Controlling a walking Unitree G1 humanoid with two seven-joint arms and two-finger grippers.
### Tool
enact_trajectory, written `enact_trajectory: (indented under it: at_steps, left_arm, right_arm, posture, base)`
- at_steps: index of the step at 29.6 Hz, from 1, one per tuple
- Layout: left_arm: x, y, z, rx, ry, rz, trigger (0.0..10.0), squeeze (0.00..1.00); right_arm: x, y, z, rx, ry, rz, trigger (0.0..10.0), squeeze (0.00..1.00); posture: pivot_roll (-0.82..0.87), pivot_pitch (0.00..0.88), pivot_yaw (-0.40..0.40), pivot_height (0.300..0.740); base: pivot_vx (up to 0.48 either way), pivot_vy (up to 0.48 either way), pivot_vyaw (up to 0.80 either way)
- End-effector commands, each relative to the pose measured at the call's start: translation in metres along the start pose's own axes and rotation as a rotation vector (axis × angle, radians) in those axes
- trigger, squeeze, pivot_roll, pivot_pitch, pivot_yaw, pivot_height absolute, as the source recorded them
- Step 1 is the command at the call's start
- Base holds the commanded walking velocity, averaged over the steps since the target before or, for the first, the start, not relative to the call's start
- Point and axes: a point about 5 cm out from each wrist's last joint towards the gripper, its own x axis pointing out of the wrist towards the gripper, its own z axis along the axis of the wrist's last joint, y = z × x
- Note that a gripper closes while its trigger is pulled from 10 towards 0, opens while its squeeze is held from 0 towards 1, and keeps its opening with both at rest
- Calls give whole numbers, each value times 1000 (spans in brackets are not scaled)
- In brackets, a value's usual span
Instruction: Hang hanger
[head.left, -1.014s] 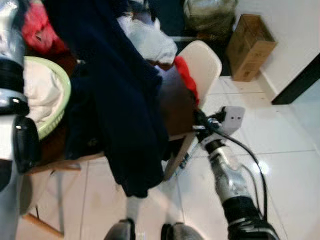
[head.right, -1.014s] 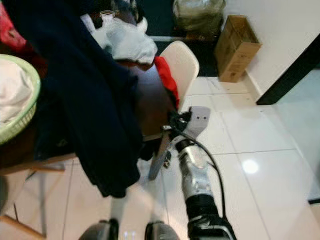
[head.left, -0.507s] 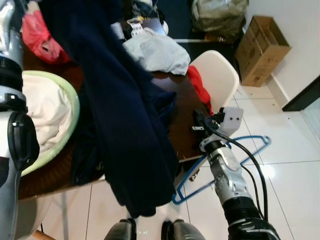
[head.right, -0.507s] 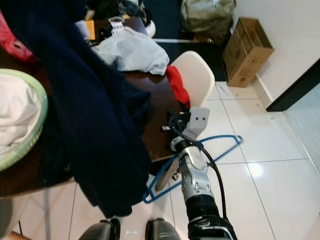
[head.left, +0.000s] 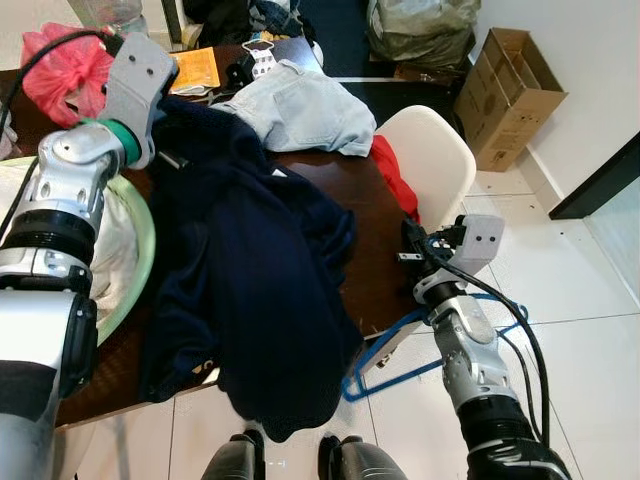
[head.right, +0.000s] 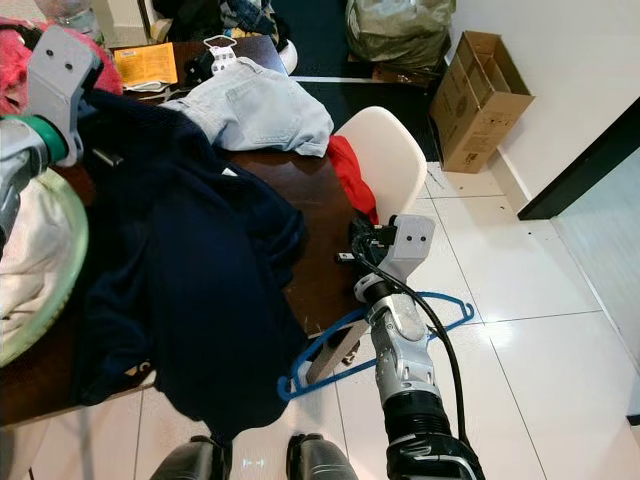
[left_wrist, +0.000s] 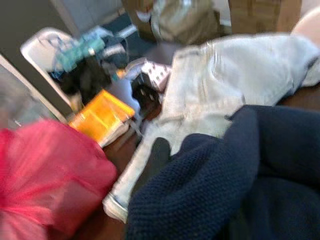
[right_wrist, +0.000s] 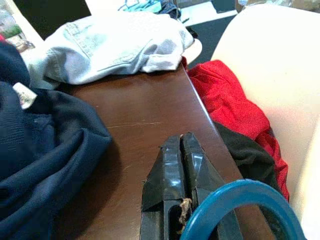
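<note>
Fabric dominated the head views: a dark navy sweater sprawled over the brown worktop and drooped past its near edge, with the left gripper buried in its upper end. The blue hanger hung beside the worktop edge from the right gripper. Left wrist view showed one black finger against the sweater; whether it pinched, I could not tell. Right wrist view showed fingers pressed together over the worktop, the hanger's blue loop in front.
</note>
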Motion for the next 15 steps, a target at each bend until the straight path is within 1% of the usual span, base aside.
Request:
enact_trajectory:
  at_steps: [1,4,5,12,15]
  left_arm:
    - [0,0,1,-4,-9,-4,10000,1000]
    - [-1,3,0,1,-3,2,10000,1000]
    - [-2,3,-1,7,0,-3,10000,0]
    - [-2,3,-2,5,-1,-18,10000,0]
    - [-2,4,-1,-17,-3,-11,10000,0]
  right_arm:
    - [-3,2,-6,24,24,5,10000,0]
    - [-3,2,-7,25,24,3,10000,0]
    - [-3,2,-7,26,24,3,10000,0]
    - [-2,3,-7,27,23,5,10000,0]
    - [-2,3,-6,27,20,6,10000,0]
  posture:
    - [42,97,13,740]
    - [43,96,15,740]
    - [43,95,14,740]
    - [43,95,14,740]
    - [42,95,14,740]
  base:
    - [0,0,0]
    - [0,0,0]
    - [0,0,0]
    - [0,0,0]
    - [0,0,0]
